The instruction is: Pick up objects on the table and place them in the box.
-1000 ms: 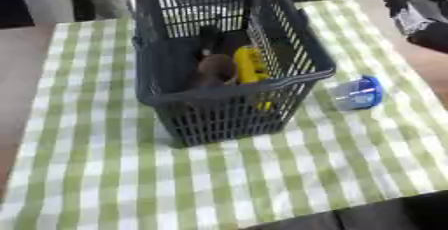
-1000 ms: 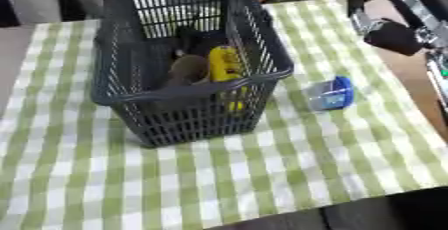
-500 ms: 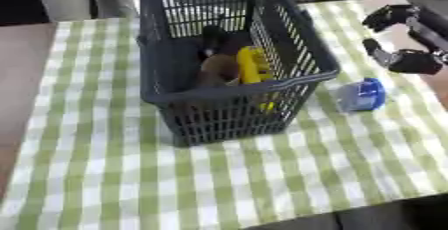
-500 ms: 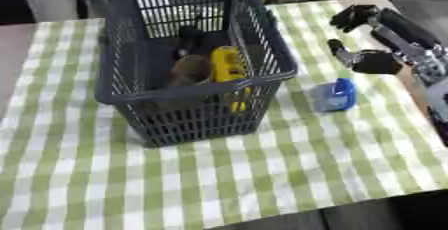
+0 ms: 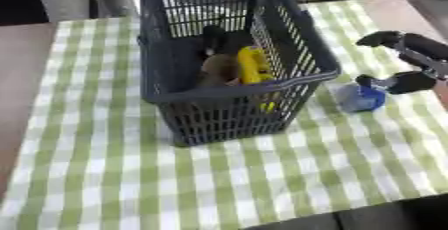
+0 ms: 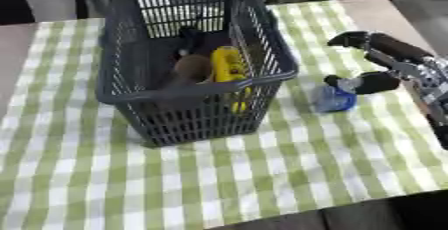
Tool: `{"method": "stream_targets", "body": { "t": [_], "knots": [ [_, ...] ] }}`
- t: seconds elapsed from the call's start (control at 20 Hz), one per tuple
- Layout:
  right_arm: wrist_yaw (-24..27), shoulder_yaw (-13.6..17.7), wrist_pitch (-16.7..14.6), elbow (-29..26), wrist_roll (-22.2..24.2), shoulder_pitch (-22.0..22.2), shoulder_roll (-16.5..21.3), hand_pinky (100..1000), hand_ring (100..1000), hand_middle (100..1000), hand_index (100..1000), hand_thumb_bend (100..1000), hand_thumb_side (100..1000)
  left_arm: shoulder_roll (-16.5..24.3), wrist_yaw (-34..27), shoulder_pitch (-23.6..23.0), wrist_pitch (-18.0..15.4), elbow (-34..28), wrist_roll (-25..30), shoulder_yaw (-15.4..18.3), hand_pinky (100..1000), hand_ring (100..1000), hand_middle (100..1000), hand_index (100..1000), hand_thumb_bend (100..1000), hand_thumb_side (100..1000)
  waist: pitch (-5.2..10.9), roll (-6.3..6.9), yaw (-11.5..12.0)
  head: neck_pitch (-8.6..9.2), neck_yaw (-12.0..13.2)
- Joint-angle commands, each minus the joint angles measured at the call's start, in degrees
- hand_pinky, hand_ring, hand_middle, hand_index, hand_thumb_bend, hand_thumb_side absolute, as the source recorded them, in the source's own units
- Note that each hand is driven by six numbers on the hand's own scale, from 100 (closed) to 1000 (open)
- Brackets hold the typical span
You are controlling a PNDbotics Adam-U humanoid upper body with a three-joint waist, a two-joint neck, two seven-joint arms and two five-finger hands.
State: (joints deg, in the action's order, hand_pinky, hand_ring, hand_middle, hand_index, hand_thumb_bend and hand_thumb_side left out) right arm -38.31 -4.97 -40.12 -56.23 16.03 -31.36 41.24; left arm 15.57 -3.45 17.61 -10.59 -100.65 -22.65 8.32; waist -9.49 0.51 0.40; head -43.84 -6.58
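Fingers of the right hand [image 6: 385, 66] are apart, just beside the small blue plastic thing [image 6: 333, 100]; a bump could push it away.

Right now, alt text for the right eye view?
The robot's right hand, fingers spread, reaches toward a small blue object on a green checked tablecloth, beside a dark plastic basket holding a yellow item and a brown item.

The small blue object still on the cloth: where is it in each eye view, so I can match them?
Left eye view: the small blue object lies right of centre on the checked cloth, below the right hand.
Right eye view: it lies right of centre, nearer the middle.
Shared landmark: the dark basket, just left of it in both.
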Motion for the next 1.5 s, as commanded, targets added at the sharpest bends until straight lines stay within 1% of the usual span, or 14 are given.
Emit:
{"method": "stream_targets", "body": {
  "t": [0.05,0.25,0.4,0.85,1.25,1.5],
  "knots": [
    [-2.8,0.2,-1.1,2.6,2.6,-1.4,2.9,976,1000,942,985,472,573,1.5,0.1,0.5,-0.1,-0.7,0.3,0.0,473,686,663,767,532,669,0.70,-0.98,0.1,-0.28,0.0],
    [-5.2,-0.1,-1.7,5.1,5.4,-2.1,3.1,992,1000,964,997,475,598,1.5,0.1,0.4,-0.1,-0.6,0.4,-0.1,473,686,663,767,531,669,0.71,-0.93,0.0,-0.28,0.0],
    [-6.5,-0.3,-2.1,6.3,6.5,-2.6,3.2,991,1000,966,999,475,605,1.5,0.1,0.4,-0.1,-0.6,0.4,-0.1,472,686,662,767,530,669,0.78,-0.90,0.0,-0.28,0.0],
    [-9.1,-0.9,-3.0,9.0,7.5,-4.3,2.3,976,1000,957,996,475,607,1.5,-0.1,0.4,0.0,-0.6,0.6,-0.2,473,687,662,767,528,669,0.96,-0.68,0.0,-0.28,-0.1],
    [-12.8,-1.5,-4.1,12.1,7.5,-6.6,-0.1,971,1000,953,995,476,613,1.5,-0.1,0.5,0.0,-0.6,0.6,-0.3,472,687,661,767,528,669,1.09,-0.49,0.1,-0.28,-0.3],
    [-15.2,-2.1,-4.8,14.0,8.1,-7.5,-1.5,964,997,950,995,470,636,1.4,-0.2,0.5,0.0,-0.6,0.7,-0.3,472,688,661,767,525,671,1.01,-0.42,0.2,-0.28,-0.5]
  ]
}}
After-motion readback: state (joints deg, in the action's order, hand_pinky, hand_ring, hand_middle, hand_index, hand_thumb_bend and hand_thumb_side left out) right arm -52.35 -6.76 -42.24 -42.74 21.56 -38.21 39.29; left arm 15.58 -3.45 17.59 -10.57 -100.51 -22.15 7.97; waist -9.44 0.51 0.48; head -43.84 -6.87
